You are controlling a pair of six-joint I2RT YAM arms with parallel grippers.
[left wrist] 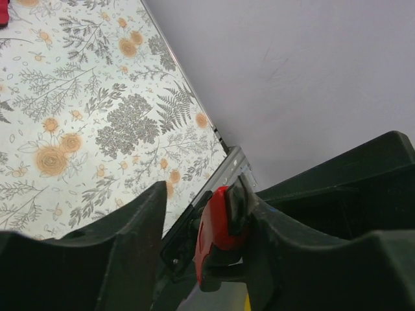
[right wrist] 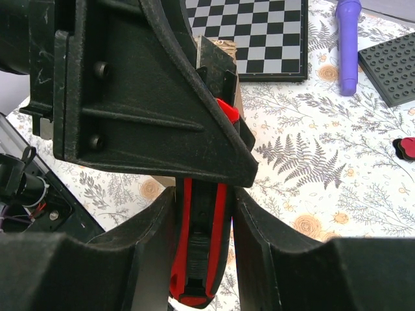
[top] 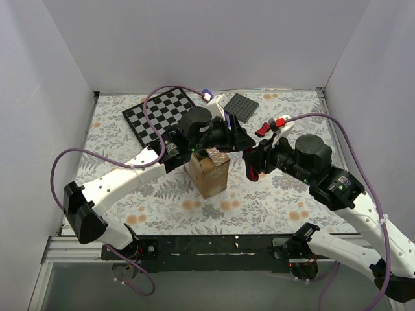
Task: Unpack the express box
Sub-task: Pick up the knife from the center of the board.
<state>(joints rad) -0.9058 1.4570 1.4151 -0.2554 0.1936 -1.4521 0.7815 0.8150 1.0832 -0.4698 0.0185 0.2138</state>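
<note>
White panel walls [top: 194, 39] close in three sides of a tabletop [top: 279, 204] covered with a matte cloth printed with grey ferns and orange blooms. From the near-left corner, the left arm's white shell reaches in towards the middle. Beyond its elbow, towards the far-left corner, a flat, glossy black-and-white checkerboard [top: 159, 116] lies skewed.

The express box [top: 209, 173], a small brown corrugated carton, stands upright near the middle of the tabletop, with crinkled shiny tape on its top. Bare cloth runs from it to the near edge. The left gripper [left wrist: 201, 194] hangs over the box's far-right top corner. Its black fingers flank the red tip of a red-and-black tool [right wrist: 198, 249], but it is not possible to tell whether they pinch it.

Near the far edge, a dark grey studded square plate [top: 241, 107] lies flat with a purple cylinder [right wrist: 347, 45] beside it. Just right of the box, the right gripper [right wrist: 202, 201] is clamped on the tool's ribbed handle. Behind it sits a small red piece [top: 264, 128], and open cloth stretches to the right edge.
</note>
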